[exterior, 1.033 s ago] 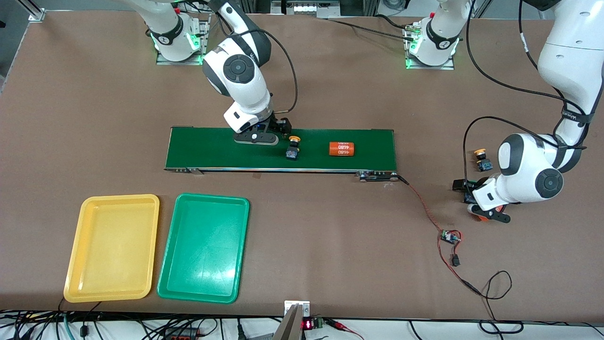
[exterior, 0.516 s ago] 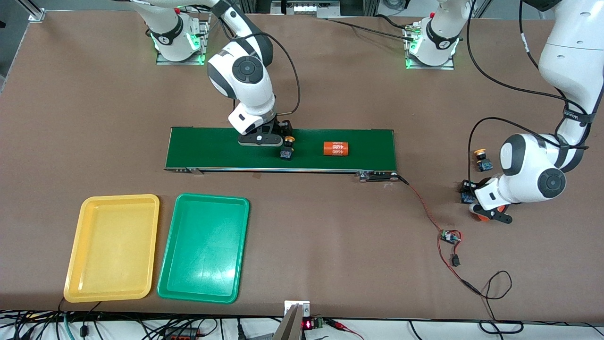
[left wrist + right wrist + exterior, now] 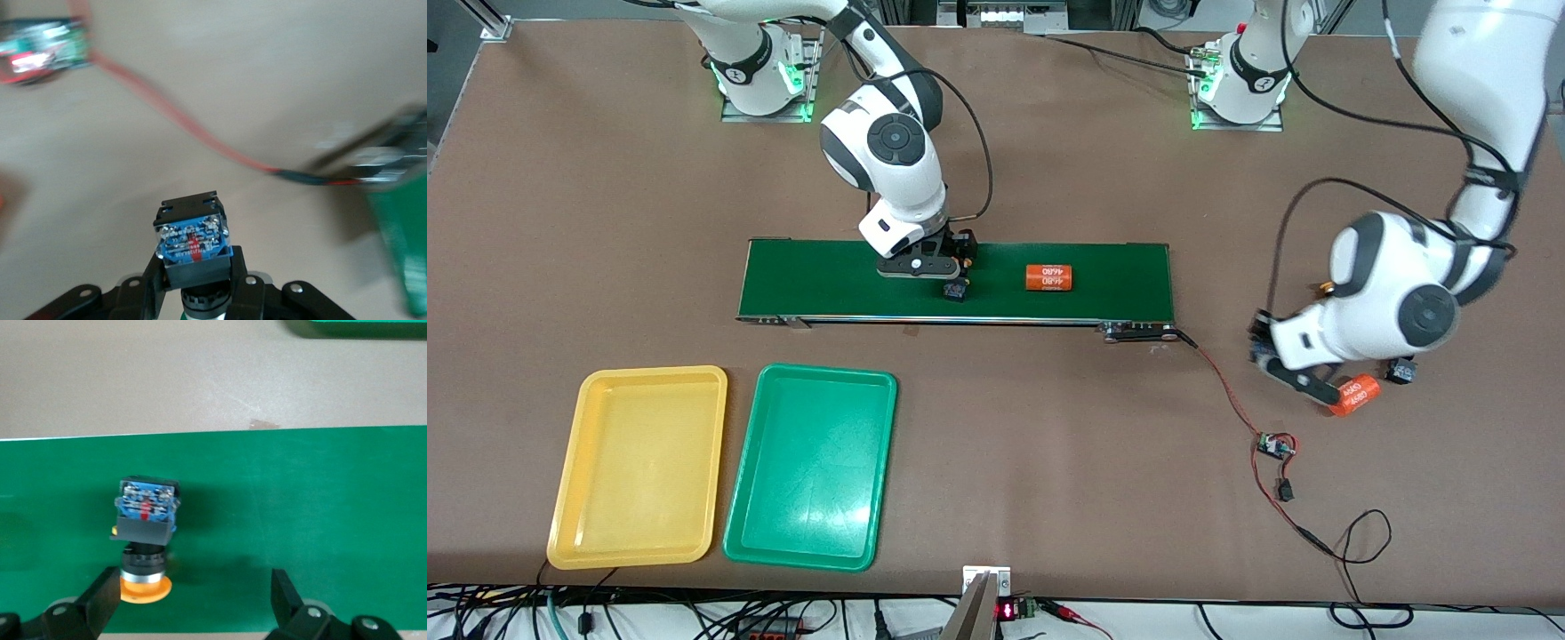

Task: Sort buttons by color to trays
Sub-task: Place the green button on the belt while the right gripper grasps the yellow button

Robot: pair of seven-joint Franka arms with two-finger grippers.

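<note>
A: Start nearest the camera. What lies there?

B: Two shallow trays side by side on the tabletop: the yellow tray at the right arm's end, the green tray just beside it. Both hold nothing.

A: And the left gripper?

B: Its jaws are clamped on a push-button switch, a black block with a blue back plate showing solder points and a red mark. Its cap sits down between the jaws, so I cannot tell the colour. It hangs over bare tabletop, with an orange cylinder and a second button lying close by the jaws.

A: The right gripper?

B: Low over the dark-green conveyor belt, jaws spread wide and holding nothing. A yellow-capped button lies on its side on the belt between the fingers, cap nearest the jaws, blue end pointing away.

A: Anything else on the belt?

B: Another orange cylinder with white print, toward the left arm's end from those jaws.
</note>
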